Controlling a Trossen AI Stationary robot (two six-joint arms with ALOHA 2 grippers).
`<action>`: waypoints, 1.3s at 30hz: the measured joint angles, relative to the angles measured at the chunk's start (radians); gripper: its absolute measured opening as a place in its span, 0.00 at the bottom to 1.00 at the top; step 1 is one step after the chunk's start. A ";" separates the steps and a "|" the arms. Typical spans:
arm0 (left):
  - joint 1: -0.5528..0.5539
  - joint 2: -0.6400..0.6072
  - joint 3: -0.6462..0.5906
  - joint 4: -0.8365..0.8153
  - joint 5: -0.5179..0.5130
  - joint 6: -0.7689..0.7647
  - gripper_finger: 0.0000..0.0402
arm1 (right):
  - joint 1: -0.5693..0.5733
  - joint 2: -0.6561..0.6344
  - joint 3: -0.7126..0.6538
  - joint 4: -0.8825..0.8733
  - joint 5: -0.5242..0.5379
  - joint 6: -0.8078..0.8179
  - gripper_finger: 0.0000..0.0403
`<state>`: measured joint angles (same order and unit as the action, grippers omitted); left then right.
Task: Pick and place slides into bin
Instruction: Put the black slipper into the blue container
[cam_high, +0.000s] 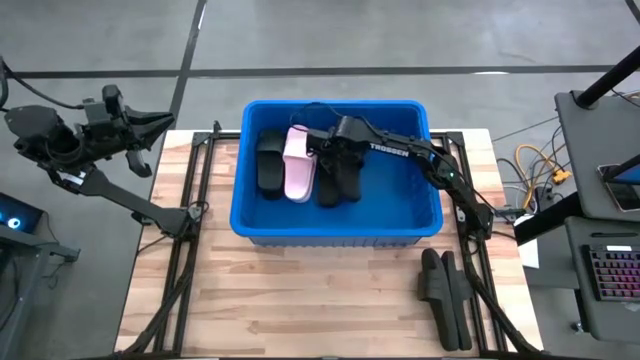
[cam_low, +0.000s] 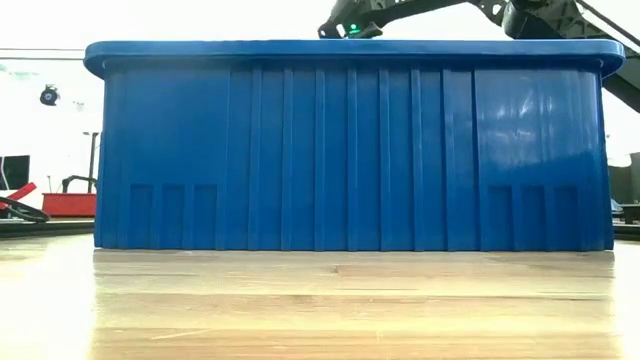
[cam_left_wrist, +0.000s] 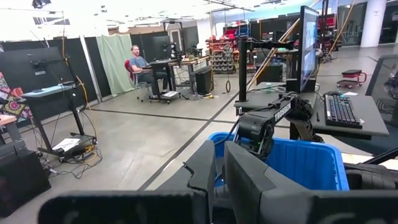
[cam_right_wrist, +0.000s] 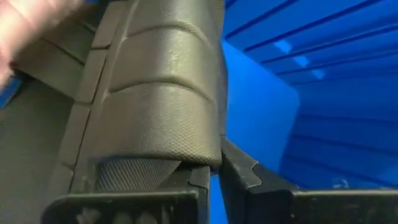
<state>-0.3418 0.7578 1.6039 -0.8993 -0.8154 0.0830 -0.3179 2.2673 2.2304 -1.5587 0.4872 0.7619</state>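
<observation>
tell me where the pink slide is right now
In the high view the pink slide lies inside the blue bin, left of centre, between two black slides.

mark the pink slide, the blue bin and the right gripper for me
pink slide (cam_high: 298, 165): high view, on its strap, inside the bin.
blue bin (cam_high: 336, 236): high view, on its near rim.
right gripper (cam_high: 337, 150): high view, at its fingertips, shut on a black slide (cam_high: 340, 182) in the bin.

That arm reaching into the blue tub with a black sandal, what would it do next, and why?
Probably open the right gripper to let go: it is shut on a black slide already inside the bin, beside a pink slide.
</observation>
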 joint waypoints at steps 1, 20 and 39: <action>0.000 0.000 0.000 0.000 0.000 0.000 0.06 | 0.001 0.000 0.008 0.003 -0.011 0.011 0.02; 0.000 -0.001 0.000 0.000 0.000 0.002 0.06 | 0.008 0.000 0.054 0.056 -0.017 0.147 0.02; 0.000 -0.002 0.000 0.000 0.000 0.003 0.06 | 0.002 0.078 0.054 0.304 -0.133 0.173 0.16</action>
<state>-0.3420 0.7563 1.6039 -0.8997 -0.8154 0.0860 -0.3157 2.3455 2.2841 -1.2549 0.3543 0.9353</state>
